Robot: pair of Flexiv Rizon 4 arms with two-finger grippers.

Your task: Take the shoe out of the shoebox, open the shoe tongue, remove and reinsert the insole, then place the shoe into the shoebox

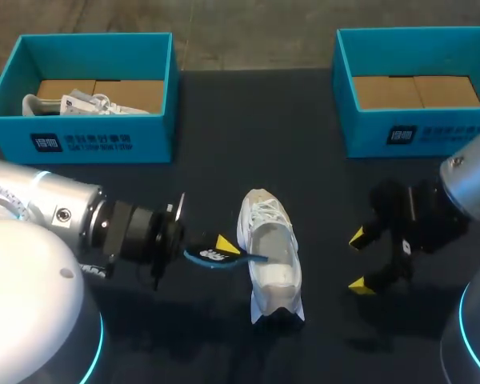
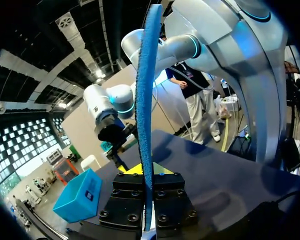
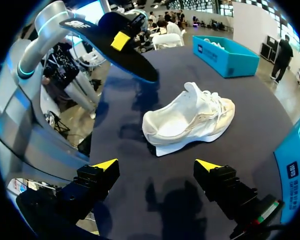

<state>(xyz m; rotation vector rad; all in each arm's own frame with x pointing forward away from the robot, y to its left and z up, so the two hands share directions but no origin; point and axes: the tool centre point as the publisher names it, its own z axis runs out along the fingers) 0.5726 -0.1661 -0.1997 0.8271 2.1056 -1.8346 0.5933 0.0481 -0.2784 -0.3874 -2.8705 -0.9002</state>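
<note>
- Your left gripper (image 1: 222, 247) is clamped on the insole (image 1: 202, 257). In the left wrist view the blue-edged insole (image 2: 145, 115) stands edge-on, pinched between the two yellow tips of that gripper (image 2: 146, 170).
- Your right gripper (image 1: 360, 261) holds nothing. Its fingers are spread wide and touch nothing, and from its own wrist view (image 3: 156, 165) the gap faces the shoe (image 3: 190, 120).
- The white shoe (image 1: 270, 256) stands on its sole on the dark table (image 1: 224, 160) between your two grippers, just beside the raised insole (image 3: 115, 45).
- Each teal box carries a dark label with white print on its front wall.
- The left shoebox (image 1: 156, 80) holds a second white shoe (image 1: 84, 104) on a brown cardboard floor.
- The right shoebox (image 1: 344, 80) shows its brown cardboard floor.
</note>
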